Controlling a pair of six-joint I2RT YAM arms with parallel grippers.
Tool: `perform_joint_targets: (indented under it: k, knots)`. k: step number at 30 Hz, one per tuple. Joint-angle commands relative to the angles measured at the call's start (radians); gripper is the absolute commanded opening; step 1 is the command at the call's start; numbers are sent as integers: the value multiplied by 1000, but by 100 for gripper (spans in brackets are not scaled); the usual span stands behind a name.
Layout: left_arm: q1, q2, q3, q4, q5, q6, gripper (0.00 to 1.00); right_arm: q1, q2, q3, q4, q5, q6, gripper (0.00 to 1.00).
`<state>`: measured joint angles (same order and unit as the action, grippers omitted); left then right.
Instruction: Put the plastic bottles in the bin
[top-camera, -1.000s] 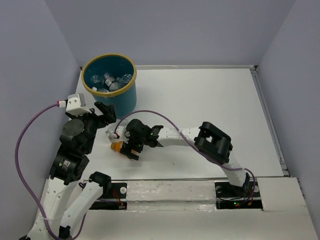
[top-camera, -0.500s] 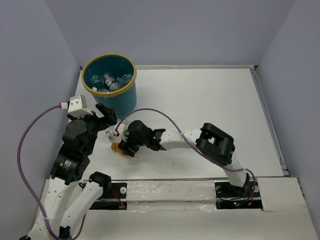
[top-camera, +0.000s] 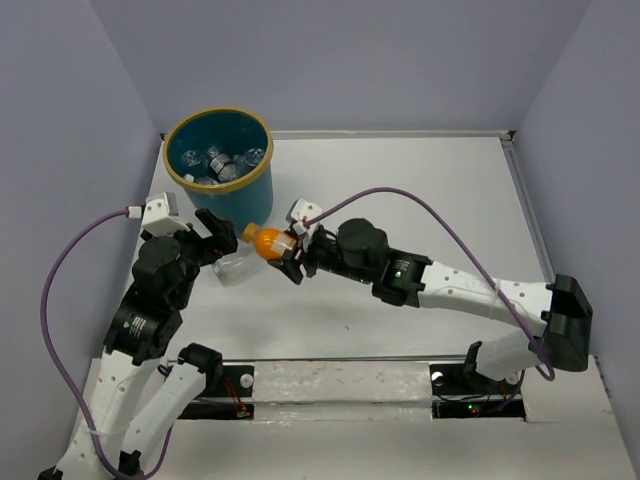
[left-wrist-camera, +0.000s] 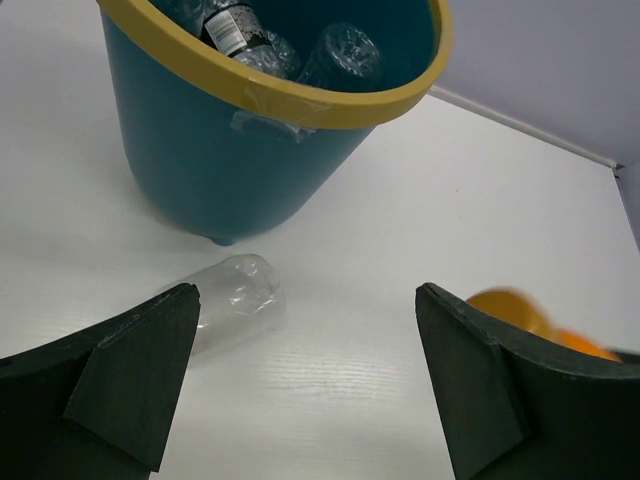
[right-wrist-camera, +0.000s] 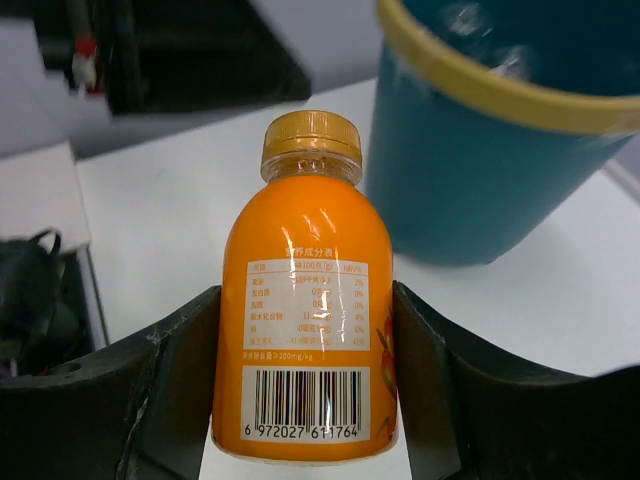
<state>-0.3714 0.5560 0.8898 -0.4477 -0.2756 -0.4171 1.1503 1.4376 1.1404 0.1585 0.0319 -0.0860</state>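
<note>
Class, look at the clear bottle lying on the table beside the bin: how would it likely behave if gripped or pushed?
The clear bottle looks empty and see-through, so probably very light. Its crinkled walls suggest it would dent under a squeeze. Lying on its side near the bin, it may well roll if nudged.

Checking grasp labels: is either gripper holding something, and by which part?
The right gripper holds the orange bottle by its lower body, one finger pressed against each side. The left gripper is open and holds nothing.
</note>
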Motion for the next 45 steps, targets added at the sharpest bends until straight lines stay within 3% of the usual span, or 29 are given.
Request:
perform_joint_targets:
  k: [1,4,8,14,17,18,20,22,23,29,33,37,44,45]
  knots:
    - [-1,39,-22,-14,45,-55,99,-57,9,123,61,158,-50,29]
    - [-1,53,-20,-31,50,-98,98,-99,70,214,90,169,-66,29]
    - [-3,99,-31,-42,76,-129,98,-170,218,410,159,74,-43,29]
    - [-1,174,-45,-34,125,-158,98,-195,577,939,144,28,-34,29]
    - [-3,218,-37,-48,128,-150,99,-204,685,1065,135,40,-31,33]
    - [-3,228,-35,-51,127,-144,99,-204,743,1100,124,49,-28,37]
    - [-3,252,-29,-63,124,-141,99,-213,797,1167,122,65,-15,67]
    - [-3,263,-28,-77,124,-137,99,-213,808,1185,118,54,-9,83]
    - [-1,275,-29,-80,122,-132,99,-213,808,1187,112,37,-3,85]
    - [-1,344,-22,-120,125,-78,99,-213,670,1055,137,22,6,91]
    - [-3,410,6,-120,183,-14,99,-213,451,773,240,20,54,91]
    - [-3,490,47,-131,200,47,99,-213,195,329,367,14,146,91]
    - [-17,682,110,-146,165,175,99,-213,-199,-75,415,82,236,90]
    - [-24,702,110,-144,167,175,99,-213,-200,-106,415,89,241,90]
